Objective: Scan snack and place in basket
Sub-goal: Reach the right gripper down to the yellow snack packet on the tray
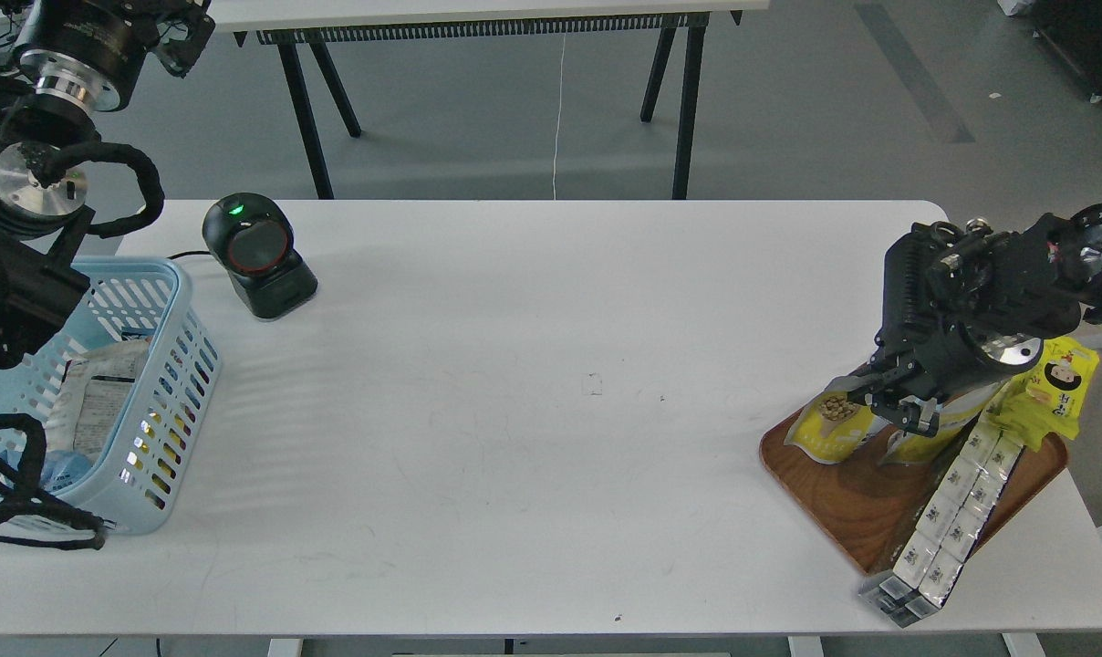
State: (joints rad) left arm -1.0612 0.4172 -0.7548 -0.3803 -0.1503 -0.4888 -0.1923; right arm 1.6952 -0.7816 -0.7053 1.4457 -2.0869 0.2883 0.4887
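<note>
White desk [551, 383] fills the view, with a wooden tray [843, 497] at its right end. On it the snack [832, 424] stands upright, long axis vertical, yellow front facing me. Right gripper [888, 394] hangs right at its top, fingers nearly closed, gripping its top edge. Left gripper is at the top left corner; basket [181, 301] sits far left

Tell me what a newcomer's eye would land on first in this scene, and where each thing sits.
First, the right claw at the right edge, down on the snack standing on the brown wooden tray, among other yellow packs and a strip of small white packets. Next, the black scanner with its green light, far left on the white table. Beside it at the left edge, the light blue basket already holds packets.
</note>
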